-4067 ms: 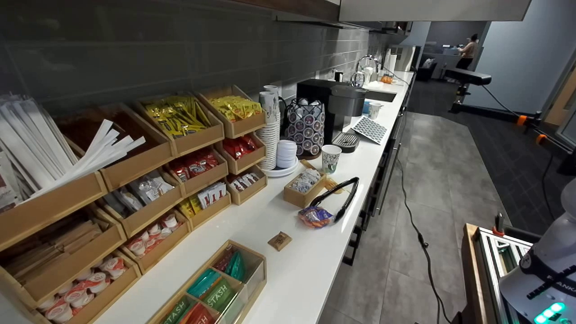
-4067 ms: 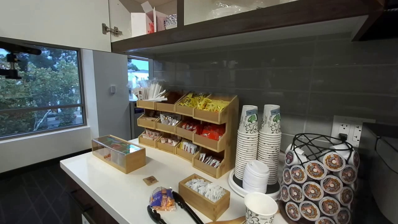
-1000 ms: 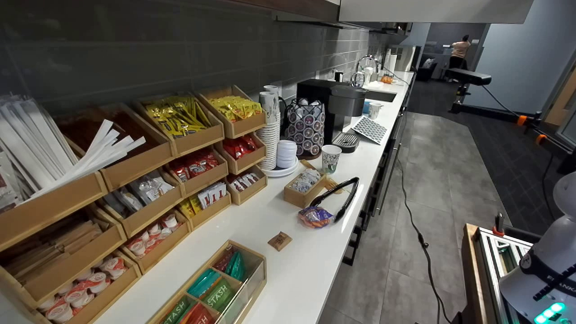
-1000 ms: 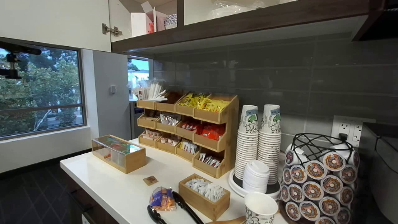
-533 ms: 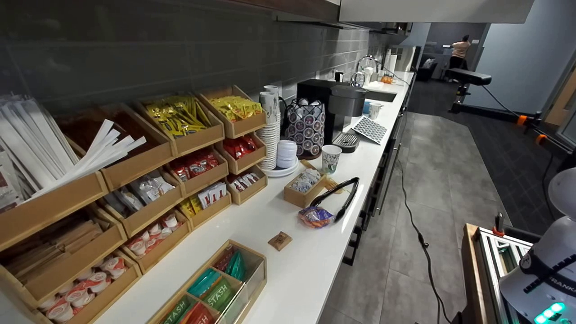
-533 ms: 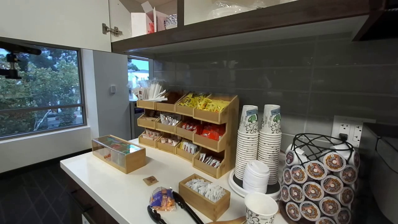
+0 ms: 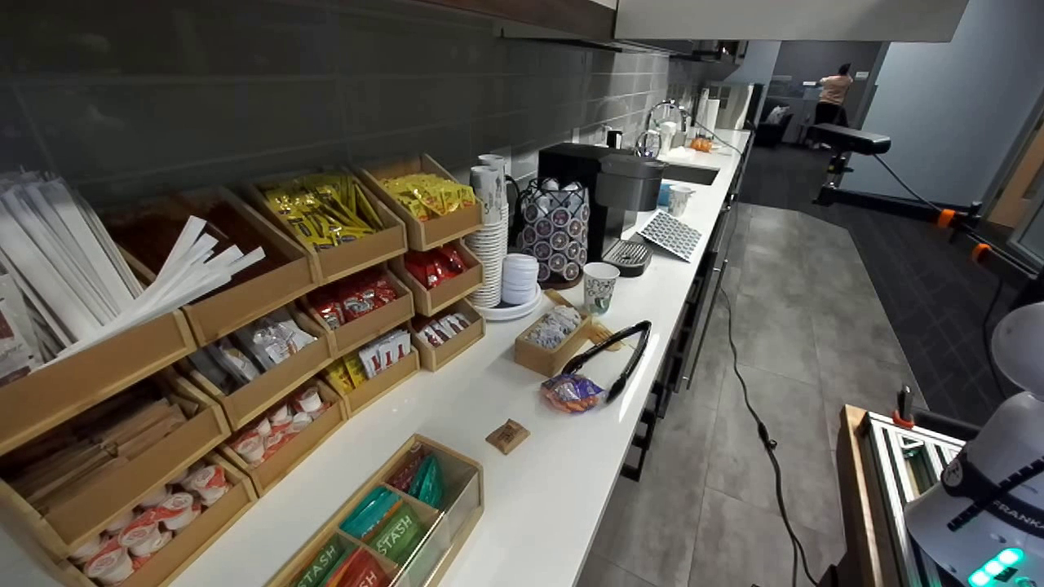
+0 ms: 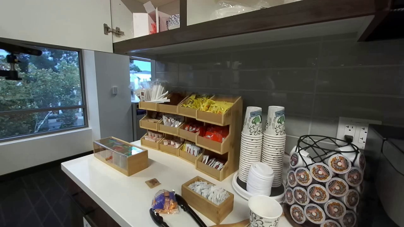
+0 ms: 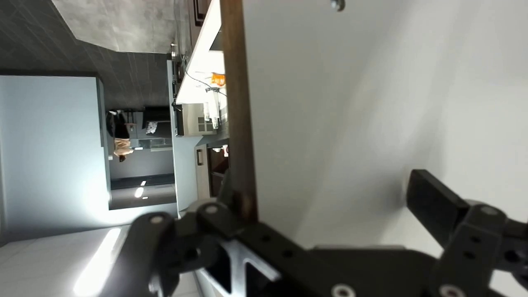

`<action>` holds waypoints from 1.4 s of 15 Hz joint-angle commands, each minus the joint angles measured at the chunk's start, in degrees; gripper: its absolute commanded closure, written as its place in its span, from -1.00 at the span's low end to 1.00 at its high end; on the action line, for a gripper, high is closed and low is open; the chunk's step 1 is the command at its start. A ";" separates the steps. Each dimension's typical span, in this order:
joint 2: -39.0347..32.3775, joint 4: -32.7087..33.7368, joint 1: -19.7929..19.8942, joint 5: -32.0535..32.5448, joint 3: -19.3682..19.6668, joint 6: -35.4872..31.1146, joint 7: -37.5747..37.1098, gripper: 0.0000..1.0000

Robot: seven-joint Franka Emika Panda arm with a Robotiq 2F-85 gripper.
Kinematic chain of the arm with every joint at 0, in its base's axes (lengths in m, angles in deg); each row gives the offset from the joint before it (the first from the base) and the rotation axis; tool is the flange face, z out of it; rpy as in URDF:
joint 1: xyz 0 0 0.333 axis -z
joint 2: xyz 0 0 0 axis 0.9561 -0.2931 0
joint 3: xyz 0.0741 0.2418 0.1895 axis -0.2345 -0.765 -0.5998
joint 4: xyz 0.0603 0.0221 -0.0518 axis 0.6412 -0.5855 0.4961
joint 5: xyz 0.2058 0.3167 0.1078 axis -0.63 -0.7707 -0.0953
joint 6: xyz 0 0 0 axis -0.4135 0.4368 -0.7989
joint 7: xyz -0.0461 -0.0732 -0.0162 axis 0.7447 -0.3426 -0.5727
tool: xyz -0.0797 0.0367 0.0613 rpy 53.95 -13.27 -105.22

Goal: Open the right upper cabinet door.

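Observation:
The right upper cabinet door is a pale panel (image 7: 783,18) that stands out from the cabinet over the counter. In the wrist view the pale panel (image 9: 330,115) fills the right side, with a brown edge strip (image 9: 237,103). My gripper (image 9: 324,189) is open and spread wide. One dark finger lies by the brown edge; the other is close against the panel's face, and I cannot tell if it touches. Nothing is held between the fingers. The left door (image 8: 53,25) stands open on its hinge. The gripper is out of view in both exterior views.
The counter (image 7: 538,489) carries wooden organizer bins (image 7: 359,253), a tea box (image 7: 391,522), black tongs (image 7: 628,359), stacked cups (image 8: 252,135) and a pod basket (image 8: 322,183). The arm base (image 7: 979,489) stands on a cart. A black cable (image 7: 758,424) runs along the floor.
Over the last seconds the robot's shoulder has turned slightly to the left in the picture. The pale door panel has shifted very slightly down and right. Counter items have not moved.

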 commanded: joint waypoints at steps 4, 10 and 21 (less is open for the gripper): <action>1.83 2.04 4.74 1.40 1.04 6.57 -2.38 -1.00; 2.24 6.62 12.47 2.88 2.83 14.22 -5.65 -1.00; 3.17 7.62 10.22 -4.11 1.93 14.69 -6.81 -1.00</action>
